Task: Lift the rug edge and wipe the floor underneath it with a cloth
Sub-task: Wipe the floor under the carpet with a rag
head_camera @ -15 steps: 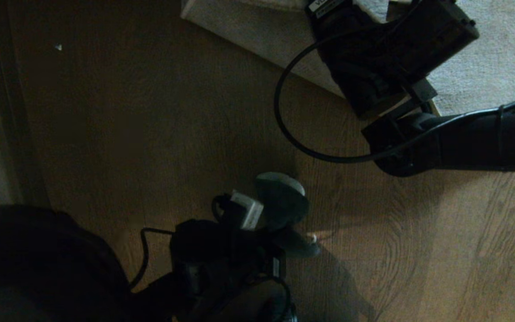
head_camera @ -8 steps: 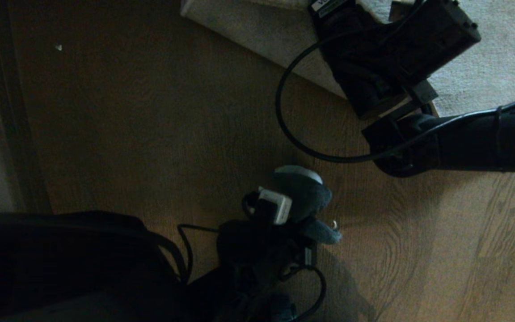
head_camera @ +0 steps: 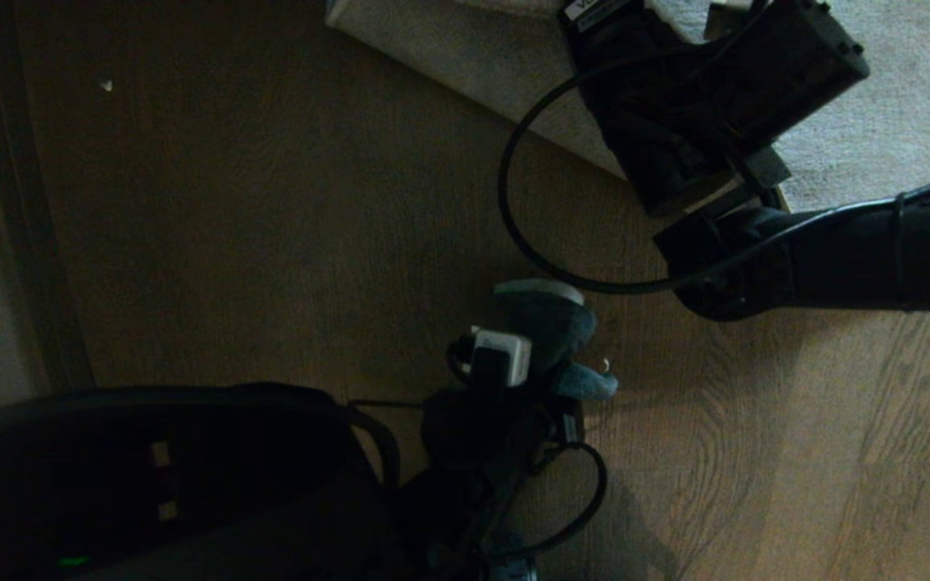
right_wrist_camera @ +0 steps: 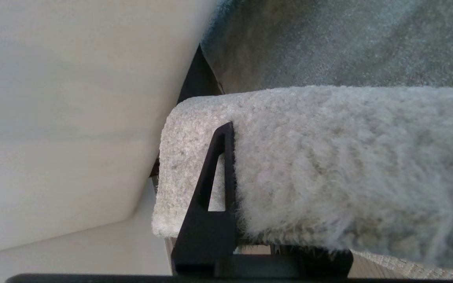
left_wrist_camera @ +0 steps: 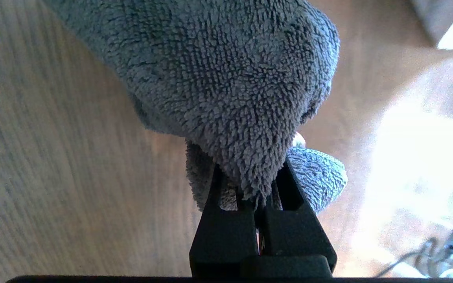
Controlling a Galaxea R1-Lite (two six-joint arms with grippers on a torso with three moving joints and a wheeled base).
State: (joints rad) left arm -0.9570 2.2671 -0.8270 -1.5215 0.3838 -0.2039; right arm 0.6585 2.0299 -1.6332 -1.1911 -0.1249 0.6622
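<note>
My left end effector has moved forward and down above the floor toward the rug edge, pinched tight on the grey cloth. My right end effector is clamped on the rug edge, holding it up off the floor at top right.
</note>
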